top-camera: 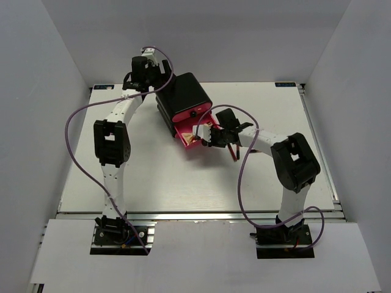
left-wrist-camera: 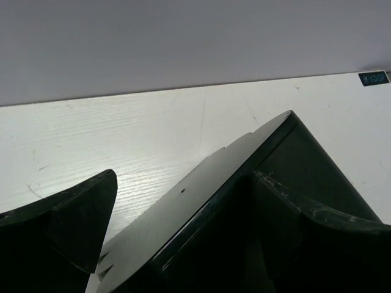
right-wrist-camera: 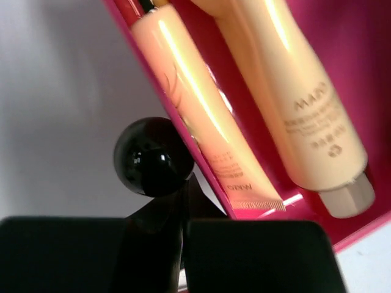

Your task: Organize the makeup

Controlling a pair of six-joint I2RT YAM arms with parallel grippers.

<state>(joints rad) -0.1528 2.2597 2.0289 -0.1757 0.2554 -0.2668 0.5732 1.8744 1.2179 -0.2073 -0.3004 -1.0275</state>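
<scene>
The black box point(top-camera: 183, 94) with pink drawers stands at the back middle of the table. Its lowest pink drawer point(top-camera: 185, 131) is pulled out. In the right wrist view the drawer point(right-wrist-camera: 366, 36) holds a peach squeeze tube point(right-wrist-camera: 208, 110) and a thicker beige tube point(right-wrist-camera: 305, 110). My right gripper point(top-camera: 203, 135) is at the drawer's front, shut point(right-wrist-camera: 183, 223), its tips just below the round black knob point(right-wrist-camera: 153, 157). My left gripper point(top-camera: 148, 76) is open behind the box and straddles the box's back corner point(left-wrist-camera: 201, 201). Other makeup lies on the table by my right gripper.
The white table point(top-camera: 153, 177) is enclosed by white walls at the back and both sides. Purple cables loop off both arms, one point(top-camera: 73, 152) at the left and one point(top-camera: 241, 183) beside the right arm.
</scene>
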